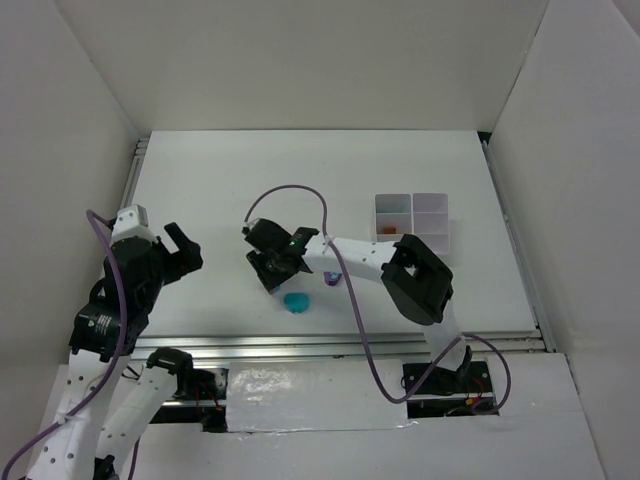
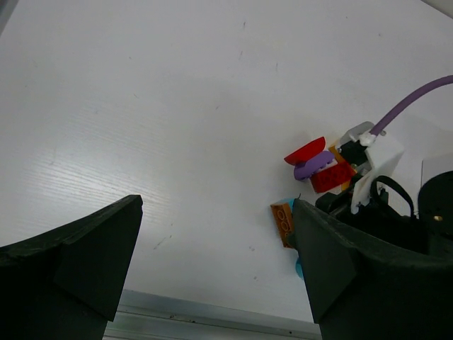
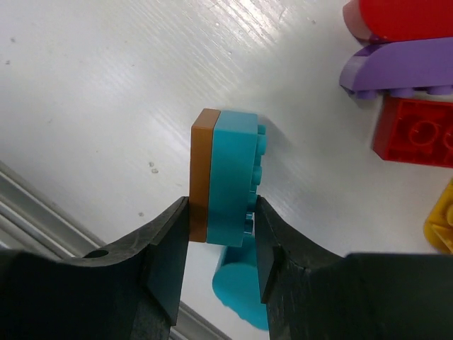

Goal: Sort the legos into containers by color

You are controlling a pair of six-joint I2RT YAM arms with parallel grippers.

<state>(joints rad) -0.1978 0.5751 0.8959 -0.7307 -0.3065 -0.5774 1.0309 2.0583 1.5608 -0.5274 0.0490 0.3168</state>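
Held pair: an orange brick (image 3: 202,177) and a teal brick (image 3: 233,177) pressed face to face, standing on edge at the bench (image 1: 230,190) surface, towards the middle of its near side. Whether it rests on the bench or is just off it I cannot tell.
Right jaws: closed on the pair, one finger flat on the orange face and the other on the teal side, where studs show. They hold nothing else.
Handling: probably light, rigid and slick. The broad flat faces look like the best hold, though the studded side may give less even contact. Two colours are joined here, so the pair likely needs pulling apart before either can be sorted.
Close by: a teal rounded piece (image 3: 237,294) lies just beside the jaws. A red rounded piece (image 3: 407,18), a purple rounded piece (image 3: 396,67), a red studded brick (image 3: 417,131) and a yellow piece (image 3: 442,216) cluster near.
Containers: the white tray (image 1: 412,205) sits well apart at the right rear, with something orange in one compartment.
Left jaws: spread wide and empty, over the bench's left side.
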